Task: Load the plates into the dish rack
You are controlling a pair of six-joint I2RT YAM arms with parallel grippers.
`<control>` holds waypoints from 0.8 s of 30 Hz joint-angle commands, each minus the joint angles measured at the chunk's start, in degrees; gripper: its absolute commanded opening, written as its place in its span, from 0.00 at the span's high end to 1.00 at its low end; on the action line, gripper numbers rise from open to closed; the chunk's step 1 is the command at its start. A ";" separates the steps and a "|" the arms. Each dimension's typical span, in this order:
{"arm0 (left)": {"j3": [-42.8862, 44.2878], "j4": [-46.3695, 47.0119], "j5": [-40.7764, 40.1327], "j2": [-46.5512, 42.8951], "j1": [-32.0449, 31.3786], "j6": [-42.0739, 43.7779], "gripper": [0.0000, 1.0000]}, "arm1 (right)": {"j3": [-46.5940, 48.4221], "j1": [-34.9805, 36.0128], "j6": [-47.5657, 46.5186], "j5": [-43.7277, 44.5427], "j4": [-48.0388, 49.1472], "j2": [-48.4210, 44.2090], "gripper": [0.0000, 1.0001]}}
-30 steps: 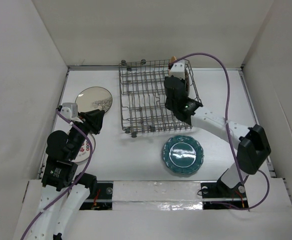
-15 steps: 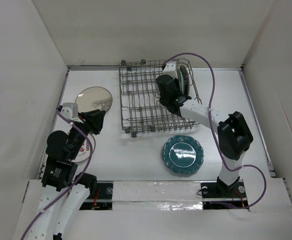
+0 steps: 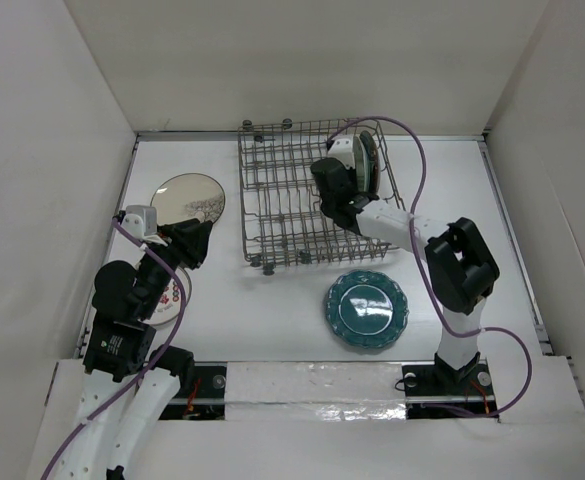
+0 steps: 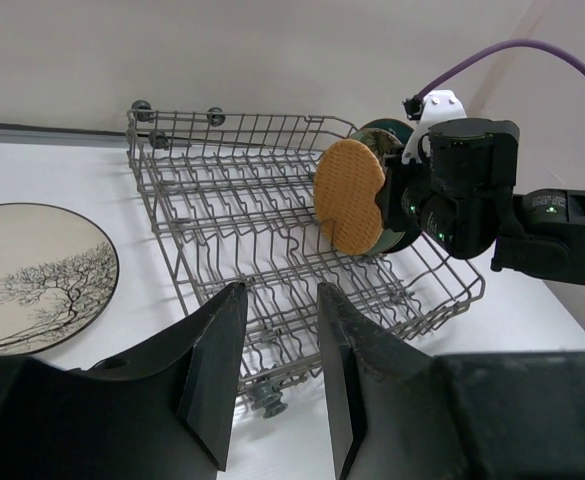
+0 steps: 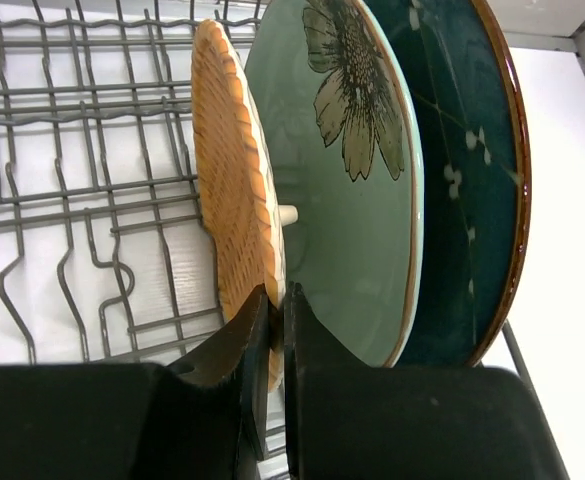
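Orange plate [image 5: 234, 170] upright in the dish rack [image 3: 277, 205], rim between clamped fingers [image 5: 317, 345] of the right end effector [image 5: 272, 300]

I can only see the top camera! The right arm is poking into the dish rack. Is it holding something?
Observer: Yes. The right jaws are shut on the rim of the orange plate, which stands on edge in the dish rack.
Operator: Is that plate all alone in there?
Observer: No. The mint flower plate stands next to it, and the dark teal plate is on the far side of that.
Operator: What about the left arm?
Observer: The left jaws are open, with nothing between them.
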 commanded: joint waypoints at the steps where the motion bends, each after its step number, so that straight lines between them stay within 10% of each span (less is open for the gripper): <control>1: 0.76 2.13 -0.27 0.82 0.26 0.45 0.68 | 0.15 -0.20 4.61 -0.21 1.84 -1.23 0.93; 10: 0.76 1.86 -0.72 1.35 0.26 0.37 0.66 | -1.78 -0.20 6.55 -1.52 0.08 -7.90 0.48; 18: 0.85 1.86 -0.89 1.09 0.26 0.45 0.65 | -9.50 0.85 7.77 -9.59 -0.01 -23.71 0.30; 22: 0.85 1.86 -0.54 0.65 0.26 0.37 0.65 | -20.39 1.38 11.45 -14.96 0.52 -35.66 0.46; 24: 0.85 1.95 -0.37 0.38 0.26 0.45 0.65 | -28.47 -0.10 16.44 -18.20 -0.18 -43.63 0.93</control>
